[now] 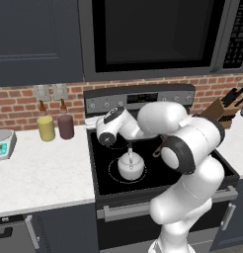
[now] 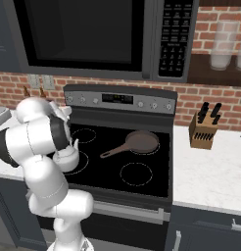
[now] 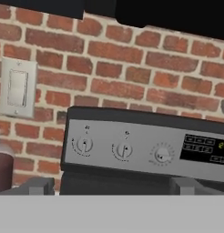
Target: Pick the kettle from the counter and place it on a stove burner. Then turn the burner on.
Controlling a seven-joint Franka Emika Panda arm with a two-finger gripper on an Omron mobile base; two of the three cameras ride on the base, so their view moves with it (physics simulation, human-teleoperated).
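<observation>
The kettle (image 1: 130, 166), squat, round and pale silver with a thin arched handle, sits on the glossy black glass cooktop (image 2: 156, 171), inside the big dashed ring of the stove burner (image 1: 113, 174) at the near left. To its right, on a far ring, lies a matte brown skillet (image 2: 140, 141) with its long handle pointing to the near left.

The gripper (image 3: 112, 186) is up off the kettle, its two grey fingertips (image 3: 41, 185) spread wide apart with nothing between them, facing the brushed-metal control panel (image 3: 145, 150) and its round knobs (image 3: 124, 150). Rough red brick runs behind, with a smooth white wall switch (image 3: 17, 88) on the left.

The speckled white counter (image 1: 39, 173) carries a yellow jar (image 1: 46, 127) and a plum-coloured one (image 1: 65, 125); a wooden knife block (image 2: 203, 131) stands on the right.
</observation>
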